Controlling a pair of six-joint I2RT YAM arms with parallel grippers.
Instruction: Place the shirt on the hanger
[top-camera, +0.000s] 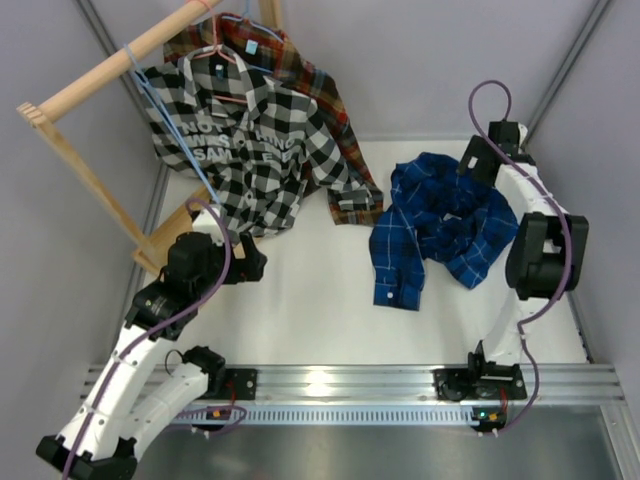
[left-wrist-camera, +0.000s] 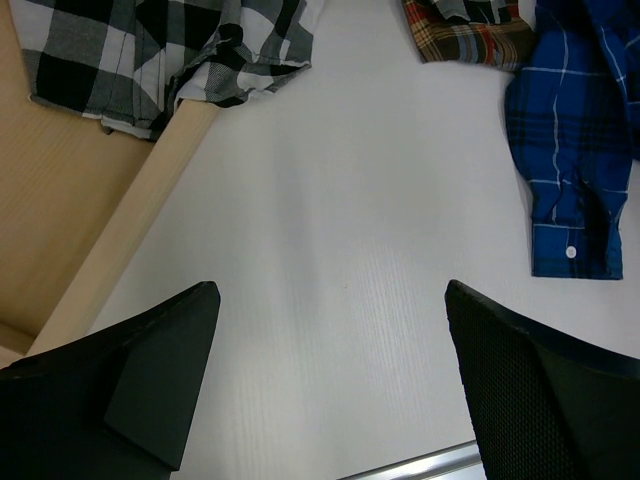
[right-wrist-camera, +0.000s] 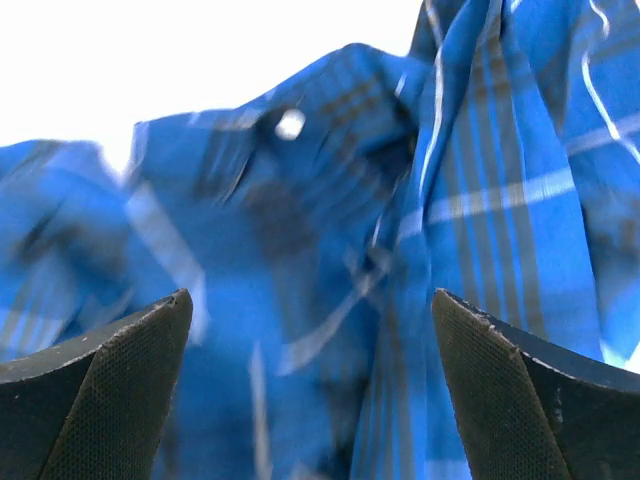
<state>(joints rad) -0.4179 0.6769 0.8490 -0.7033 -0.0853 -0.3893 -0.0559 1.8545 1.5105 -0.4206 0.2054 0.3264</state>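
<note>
The dark blue plaid shirt (top-camera: 440, 225) lies crumpled on the white table at the right, with one sleeve and its cuff (left-wrist-camera: 575, 215) trailing toward the near side. The light-blue wire hanger (top-camera: 152, 95) hangs from the wooden rail at the back left, beside the checked shirt. My right gripper (top-camera: 470, 166) is open at the shirt's far right edge. In the right wrist view the plaid cloth (right-wrist-camera: 330, 250) fills the space just beyond the open right gripper (right-wrist-camera: 310, 335). My left gripper (top-camera: 253, 265) is open and empty over bare table (left-wrist-camera: 330, 300), left of the shirt.
A wooden clothes rack (top-camera: 110, 70) stands at the back left, with its base board (left-wrist-camera: 90, 220) beside my left gripper. A black-and-white checked shirt (top-camera: 240, 130) and a red-brown plaid shirt (top-camera: 335, 140) hang on it, on a pinkish-red and a light-blue hanger.
</note>
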